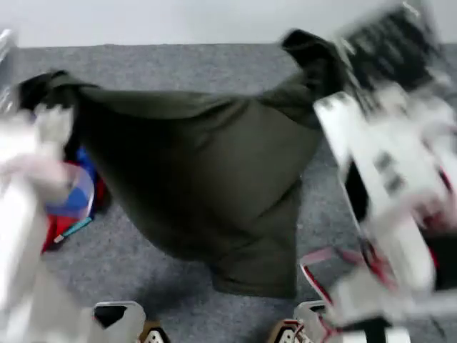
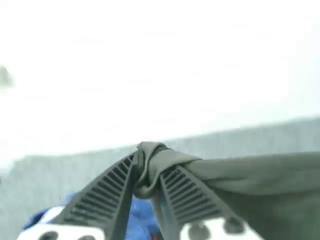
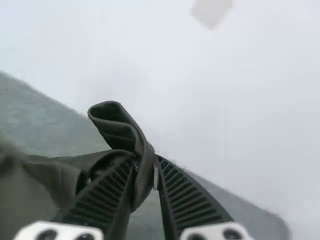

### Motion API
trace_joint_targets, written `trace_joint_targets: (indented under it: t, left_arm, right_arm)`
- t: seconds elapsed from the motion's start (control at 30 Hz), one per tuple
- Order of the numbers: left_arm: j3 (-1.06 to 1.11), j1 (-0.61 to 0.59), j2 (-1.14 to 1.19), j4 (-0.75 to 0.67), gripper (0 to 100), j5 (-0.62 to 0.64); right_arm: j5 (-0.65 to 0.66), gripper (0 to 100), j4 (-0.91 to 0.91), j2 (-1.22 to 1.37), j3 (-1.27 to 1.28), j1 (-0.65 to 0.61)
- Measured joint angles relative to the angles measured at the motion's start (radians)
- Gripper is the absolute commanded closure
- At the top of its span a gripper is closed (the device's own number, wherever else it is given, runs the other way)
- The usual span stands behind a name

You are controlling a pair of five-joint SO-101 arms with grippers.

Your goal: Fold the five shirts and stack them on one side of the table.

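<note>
Seen from the high view: olive shirt point(image 1: 214, 179) stretched between the two arms over the grey table point(image 1: 178, 64), sagging toward the near edge, with blue and red cloth point(image 1: 75, 204) under its left side. Closer in, from the left wrist: left gripper point(image 2: 147, 175) clamped tight on a bunched corner of the shirt. From the right wrist: right gripper point(image 3: 145, 175) pinched closed on a rolled fold of the same shirt.

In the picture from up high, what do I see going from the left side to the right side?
Left arm → blue and red cloth → dark green shirt → right arm.
</note>
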Motion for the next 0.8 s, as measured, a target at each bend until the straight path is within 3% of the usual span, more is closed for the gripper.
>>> trace_joint_targets:
  t: [0.2,0.37,0.6,0.8]
  left_arm:
    - [-0.020,0.002,-0.273,-0.057,99,0.000]
    - [-0.025,-0.015,-0.321,-0.057,99,0.000]
    - [-0.021,-0.038,-0.325,-0.057,99,0.000]
    - [0.107,-0.038,-0.310,-0.098,99,0.000]
  right_arm:
    - [-0.003,98.9,-0.008,-0.322,0.063,0.284]
    - [-0.003,98.9,-0.063,-0.466,0.074,0.463]
    - [-0.005,98.9,-0.124,-0.546,0.074,0.580]
    - [-0.055,98.9,-0.126,-0.523,0.163,0.589]
